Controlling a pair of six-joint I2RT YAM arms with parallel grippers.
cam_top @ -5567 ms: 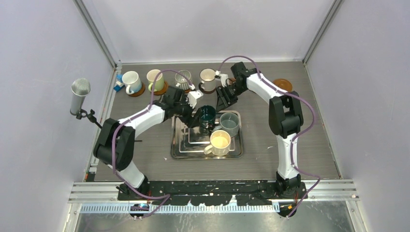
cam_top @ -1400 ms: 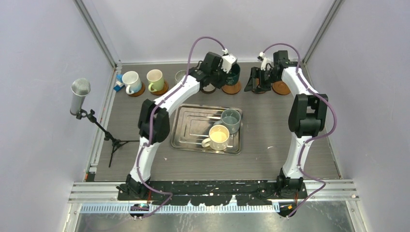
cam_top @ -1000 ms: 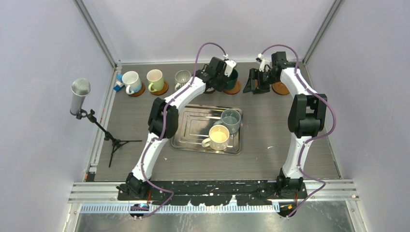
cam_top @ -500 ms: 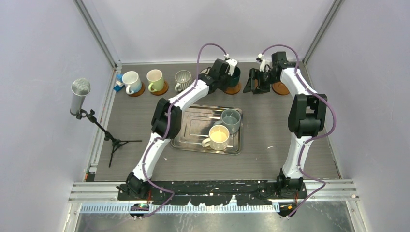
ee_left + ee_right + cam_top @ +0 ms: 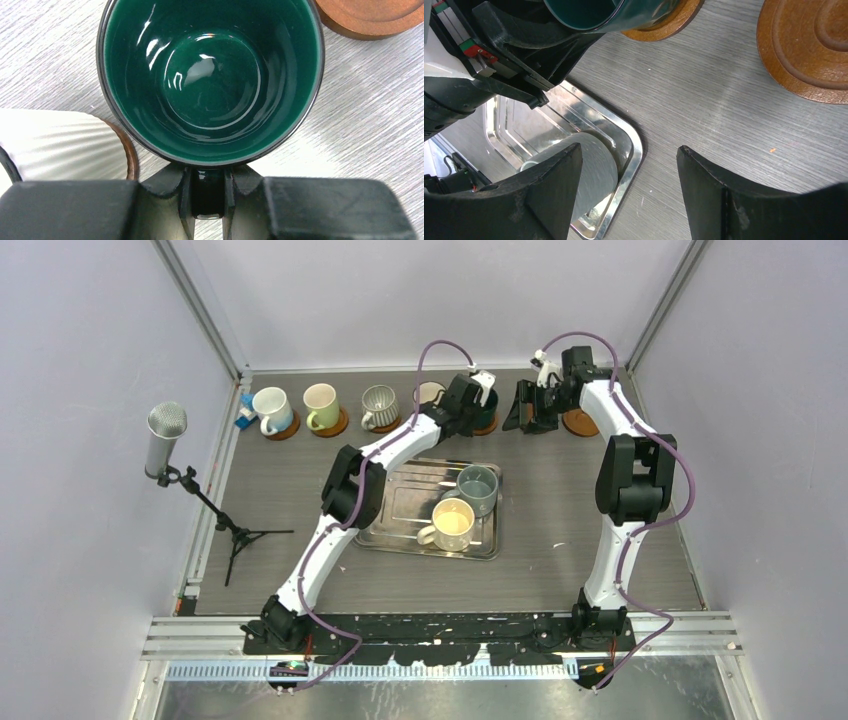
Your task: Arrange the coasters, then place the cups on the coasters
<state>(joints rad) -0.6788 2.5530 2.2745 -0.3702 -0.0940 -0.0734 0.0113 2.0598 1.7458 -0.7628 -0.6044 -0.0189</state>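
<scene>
The left gripper is closed tight on the handle of the teal cup, one finger on each side of it. The cup stands upright over a coaster in the back row. From the right wrist view its base overlaps this coaster, but I cannot tell if it already touches the wood. The step in hand seems to be the setting down. To do it well, I think the cup should go straight down with its base centred inside the raised rim, so that it sits flat and not on the edge. The fingers should open only when the cup rests with its full weight. After that the gripper should draw back along the line of the handle, so the cup is not turned or dragged. The white cup stands just beside on the left, so a sideways move could knock it. The right gripper hangs open and holds nothing, near the empty coaster. Two more cups wait in the tray.
</scene>
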